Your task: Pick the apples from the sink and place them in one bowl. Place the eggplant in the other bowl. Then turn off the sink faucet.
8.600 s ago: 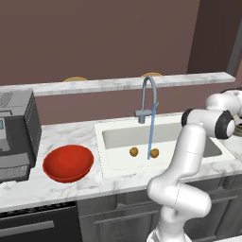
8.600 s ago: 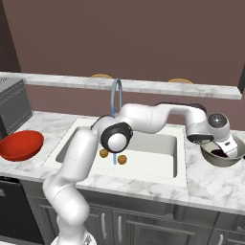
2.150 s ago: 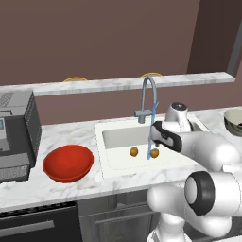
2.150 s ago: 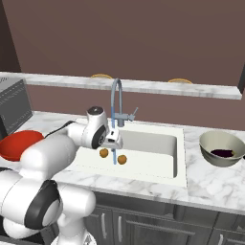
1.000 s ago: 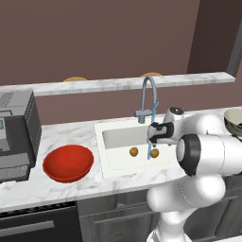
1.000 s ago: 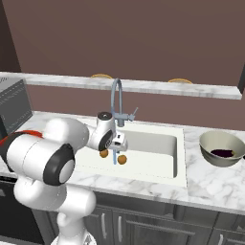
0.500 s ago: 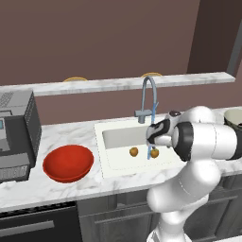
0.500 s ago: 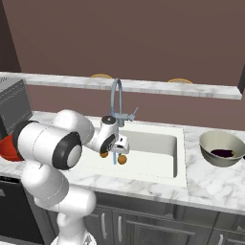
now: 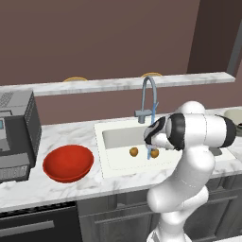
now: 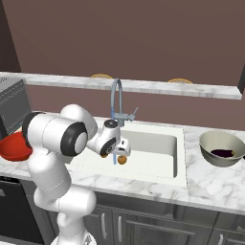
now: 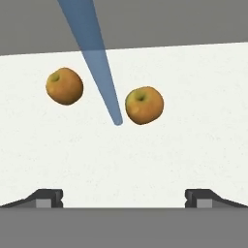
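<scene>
A dark brown wall rises behind a white marble counter (image 9: 56,182), with a narrow marble ledge (image 9: 118,84) running along the wall above it. Set into the counter is the wide white sink (image 9: 118,137), and the grey gooseneck faucet (image 9: 147,97) arches over its back edge with a thin blue stream of water (image 11: 97,58) running down into the basin.

Two apples lie on the sink floor. From the hand view, one apple (image 11: 144,105) sits just at 2 o'clock of where the stream lands, and the other apple (image 11: 64,86) lies at about 10 o'clock of that spot, a little apart from the water. The two are near each other but not touching.

The white arm bends over the front of the sink, and its gripper (image 10: 119,147) hangs low over the basin near the stream. Its jaws are spread wide with nothing between them; in the hand view both dark fingertips (image 11: 46,197) stand far apart at the bottom, with bare white basin between them and the apples beyond.

On the counter at 9 o'clock of the sink sits the red bowl (image 9: 68,163), with nothing in it that I can see. Beyond it stands a dark grey appliance (image 9: 16,134). At 3 o'clock of the sink, on the marble, is the greenish-grey bowl (image 10: 221,148), and the dark eggplant (image 10: 223,153) already lies inside it.
</scene>
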